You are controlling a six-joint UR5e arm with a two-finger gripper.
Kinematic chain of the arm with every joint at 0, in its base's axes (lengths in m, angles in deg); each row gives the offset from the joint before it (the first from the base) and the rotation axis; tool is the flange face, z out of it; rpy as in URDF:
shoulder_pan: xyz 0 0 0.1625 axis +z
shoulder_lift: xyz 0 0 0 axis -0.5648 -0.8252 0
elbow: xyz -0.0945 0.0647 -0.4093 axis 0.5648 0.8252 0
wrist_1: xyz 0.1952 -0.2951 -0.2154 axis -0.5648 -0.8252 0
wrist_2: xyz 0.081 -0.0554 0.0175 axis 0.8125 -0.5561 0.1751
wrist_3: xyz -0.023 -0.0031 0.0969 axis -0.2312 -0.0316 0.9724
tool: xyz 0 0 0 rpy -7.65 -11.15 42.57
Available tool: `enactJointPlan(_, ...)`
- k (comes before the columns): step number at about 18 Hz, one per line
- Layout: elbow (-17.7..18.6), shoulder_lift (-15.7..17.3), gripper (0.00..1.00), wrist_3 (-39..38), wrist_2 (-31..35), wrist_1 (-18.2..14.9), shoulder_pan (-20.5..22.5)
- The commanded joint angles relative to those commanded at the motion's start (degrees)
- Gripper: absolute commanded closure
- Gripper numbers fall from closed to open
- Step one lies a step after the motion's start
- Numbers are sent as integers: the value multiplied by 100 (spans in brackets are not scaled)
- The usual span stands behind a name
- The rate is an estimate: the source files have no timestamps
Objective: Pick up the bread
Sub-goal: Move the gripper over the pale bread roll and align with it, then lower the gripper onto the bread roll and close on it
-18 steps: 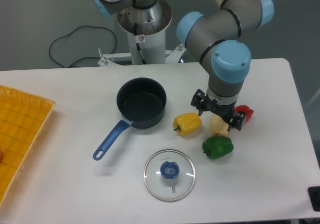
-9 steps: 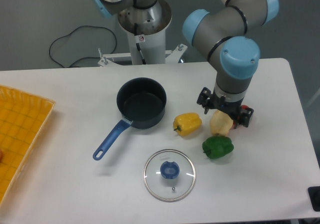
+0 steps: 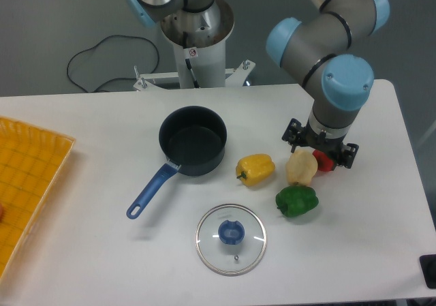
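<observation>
The fingers (image 3: 320,150) hung low over the worktop (image 3: 102,265), just above and right of the bread (image 3: 300,167); they were spread, and they held nothing. The bread lay on the worktop between a yellow pepper (image 3: 255,169) and a red pepper (image 3: 325,160), with a green pepper (image 3: 297,201) just below. The approach looked unfinished: the next move called for centring over the bread and descending around it. No readable writing showed.
</observation>
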Motion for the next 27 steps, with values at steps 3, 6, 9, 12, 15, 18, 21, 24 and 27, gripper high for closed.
enactJointPlan(3,97,-106,0,0,-9,211,114)
enactJointPlan(6,97,-194,0,0,-9,238,141)
enactJointPlan(9,106,-290,0,-9,-9,264,176)
enactJointPlan(12,106,-317,0,-9,-26,317,211)
enactJointPlan(15,106,-369,0,-9,-26,352,237)
enactJointPlan(18,106,-440,1,-9,-35,440,237)
enactJointPlan(21,115,-501,1,-35,-35,457,202)
enactJointPlan(24,194,-502,4,-26,-44,580,202)
enactJointPlan(27,282,-502,11,-26,-44,747,194)
